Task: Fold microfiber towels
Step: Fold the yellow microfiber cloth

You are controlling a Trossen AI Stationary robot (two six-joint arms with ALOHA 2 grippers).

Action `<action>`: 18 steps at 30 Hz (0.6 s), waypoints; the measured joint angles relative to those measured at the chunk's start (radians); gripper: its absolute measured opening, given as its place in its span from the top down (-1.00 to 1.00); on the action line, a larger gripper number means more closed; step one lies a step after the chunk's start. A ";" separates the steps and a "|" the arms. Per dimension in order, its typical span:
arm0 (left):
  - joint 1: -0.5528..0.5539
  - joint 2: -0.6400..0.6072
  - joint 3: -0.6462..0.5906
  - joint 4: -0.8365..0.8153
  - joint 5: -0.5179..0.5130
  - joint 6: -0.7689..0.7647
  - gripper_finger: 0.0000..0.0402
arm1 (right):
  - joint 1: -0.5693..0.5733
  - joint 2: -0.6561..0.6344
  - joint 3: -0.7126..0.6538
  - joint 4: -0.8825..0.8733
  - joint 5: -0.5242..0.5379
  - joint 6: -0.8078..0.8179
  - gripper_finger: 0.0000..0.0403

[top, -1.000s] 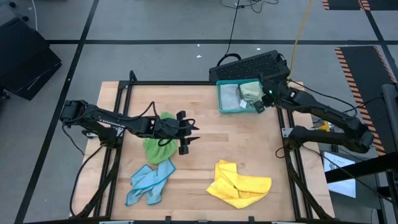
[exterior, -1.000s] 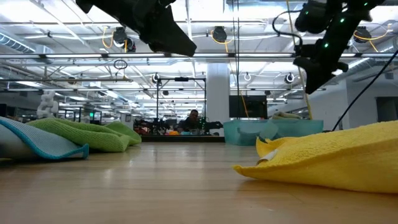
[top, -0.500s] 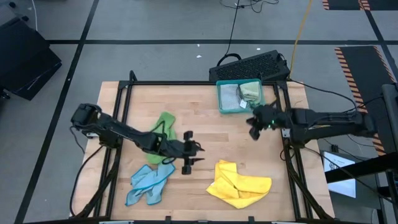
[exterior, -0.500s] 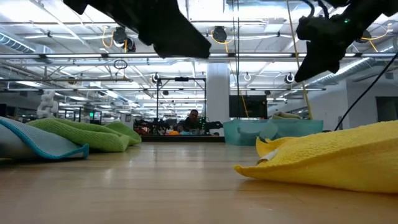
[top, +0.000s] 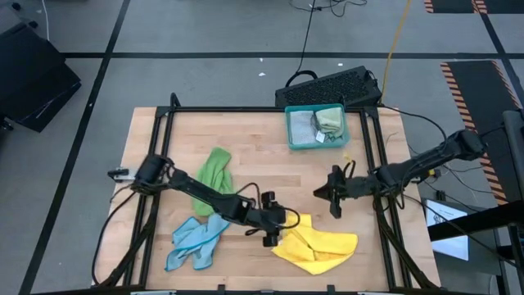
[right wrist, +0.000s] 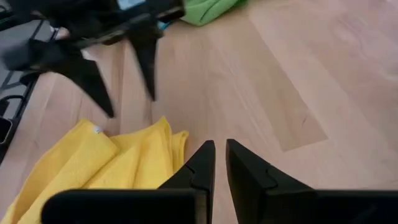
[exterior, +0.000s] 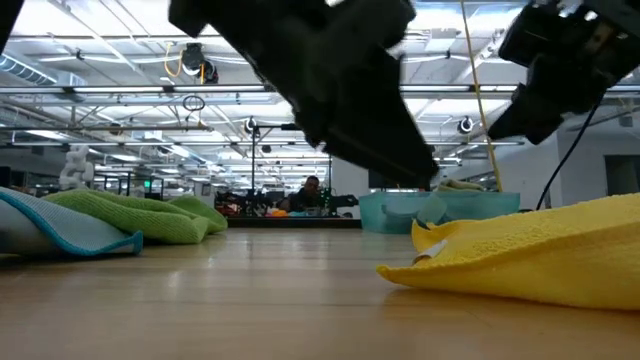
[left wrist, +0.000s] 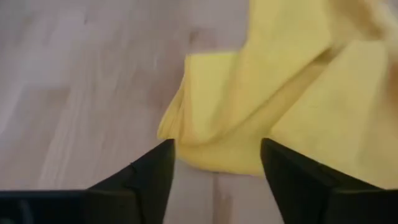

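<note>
wooden worktop seen from above. left pincer hovers at the far-left edge of the crumpled yellow towel, fingers spread apart with nothing between them. right pincer hangs over bare wood behind the yellow towel, fingers nearly together and holding nothing. bright green towel lies left of centre; light blue towel lies bunched near the front-left corner. teal tray at the far edge holds a grey towel and a pale green towel.
</note>
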 joint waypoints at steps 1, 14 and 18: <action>0.000 0.011 0.012 -0.036 -0.015 -0.008 -0.26 | 0.019 0.009 -0.002 0.010 0.023 0.002 0.83; 0.074 0.119 0.032 0.034 0.147 -0.089 -0.04 | 0.113 0.028 -0.013 0.122 0.073 -0.126 0.83; 0.080 0.134 0.035 0.057 0.167 -0.059 0.33 | 0.105 0.025 -0.013 0.129 0.081 -0.174 0.83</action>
